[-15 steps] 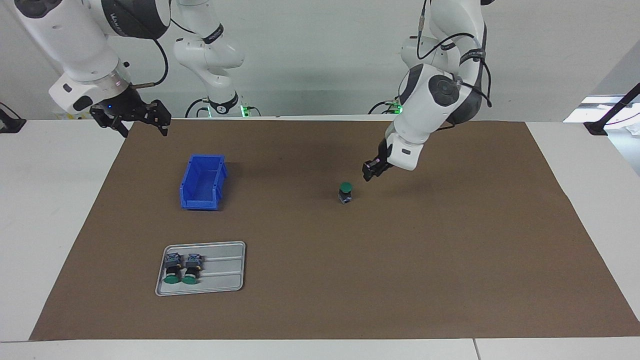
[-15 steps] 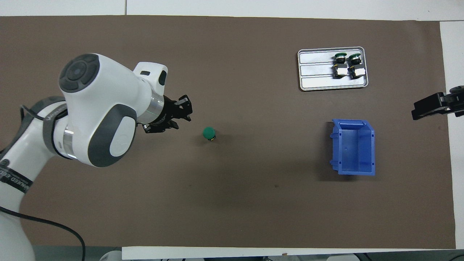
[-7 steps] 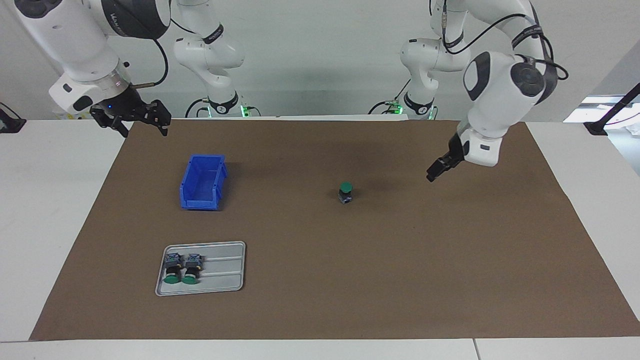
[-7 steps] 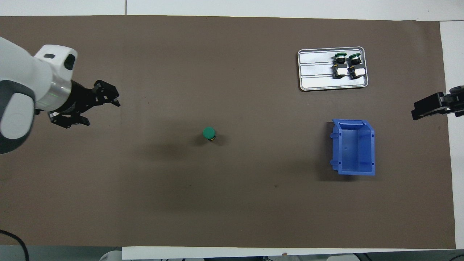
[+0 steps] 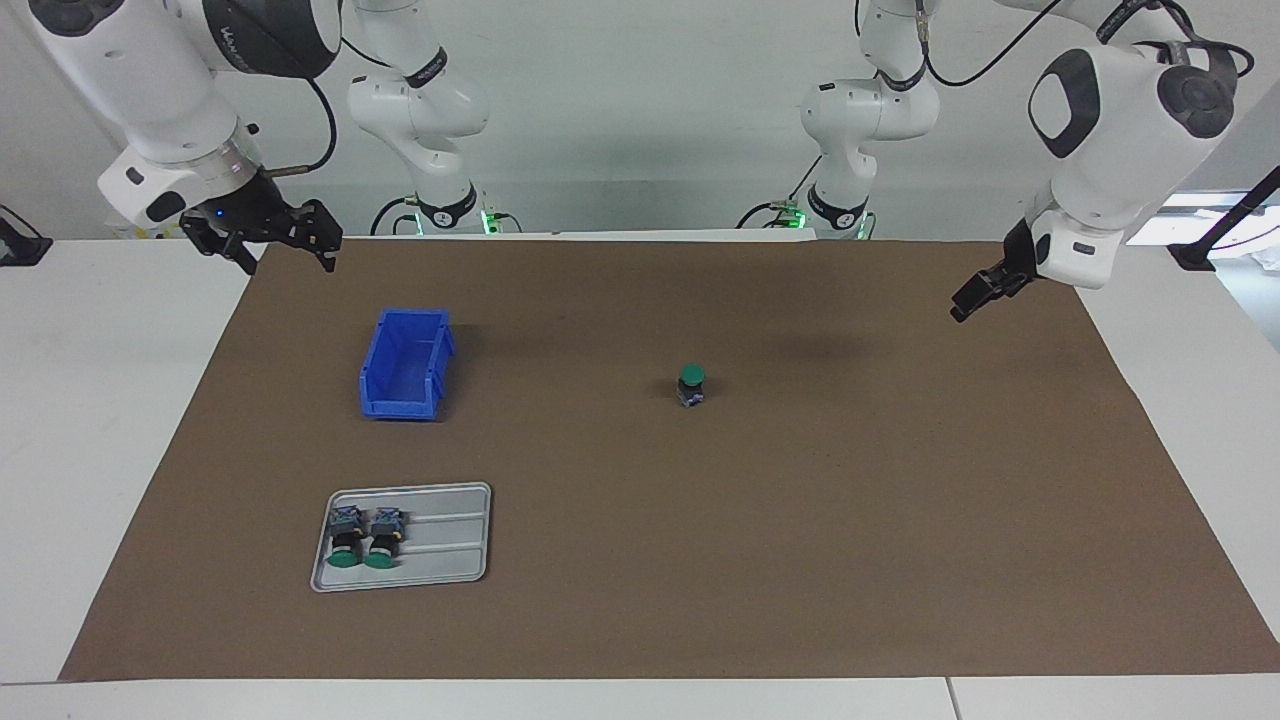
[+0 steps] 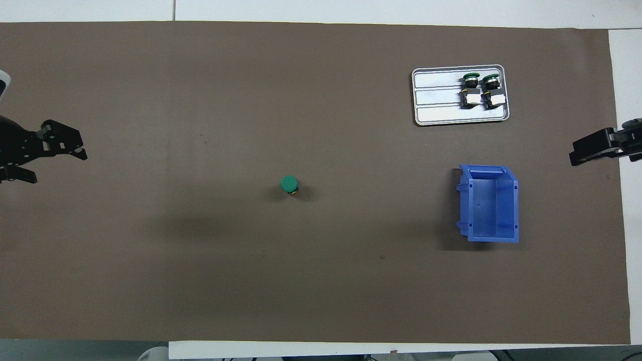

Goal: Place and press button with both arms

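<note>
White "Vanmeed"-like lettering on right arm [image 5: 180, 90], partly legible.

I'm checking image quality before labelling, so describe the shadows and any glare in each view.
Facing view: soft light; a faint diffuse shadow on the brown mat lies beside the standing button, nearer the robots. Overhead view: the button casts a small shadow, the blue bin a darker one along its edge, and the metal tray shows mild sheen, no harsh glare.

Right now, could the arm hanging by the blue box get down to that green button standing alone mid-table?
Probably yes. The right gripper is open and holds nothing, and the button stands alone on bare mat. The blue bin sits partly between, easily cleared.
</note>
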Robot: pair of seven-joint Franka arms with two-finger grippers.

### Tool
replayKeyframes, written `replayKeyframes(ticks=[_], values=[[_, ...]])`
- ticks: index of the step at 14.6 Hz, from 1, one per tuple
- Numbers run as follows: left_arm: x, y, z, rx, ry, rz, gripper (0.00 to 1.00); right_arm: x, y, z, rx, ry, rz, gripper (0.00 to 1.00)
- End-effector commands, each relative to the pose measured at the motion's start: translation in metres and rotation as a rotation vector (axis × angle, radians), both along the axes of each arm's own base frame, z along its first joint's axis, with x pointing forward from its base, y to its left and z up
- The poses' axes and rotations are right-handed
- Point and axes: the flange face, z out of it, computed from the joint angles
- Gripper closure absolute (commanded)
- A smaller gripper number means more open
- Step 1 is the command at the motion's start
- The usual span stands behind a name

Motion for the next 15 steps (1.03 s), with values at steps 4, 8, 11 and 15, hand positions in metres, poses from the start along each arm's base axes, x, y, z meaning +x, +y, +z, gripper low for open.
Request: replayKeyframes(ticks=[4, 8, 11, 15], values=[[0.010, 0.034, 0.057, 0.093, 0.074, -0.104, 0.00, -0.006, 0.000, 0.001, 0.006, 0.006, 0.013, 0.01], [0.022, 0.033, 0.067, 0.089, 0.056, -0.169, 0.00, -0.005, 0.000, 0.001, 0.006, 0.005, 0.013, 0.01], [0.020, 0.029, 0.063, 0.089, 0.058, -0.257, 0.00, -0.005, 0.000, 0.001, 0.006, 0.003, 0.013, 0.01], [0.008, 0.028, 0.046, 0.055, 0.065, -0.250, 0.00, -0.004, 0.053, 0.003, 0.025, -0.006, 0.093, 0.01]])
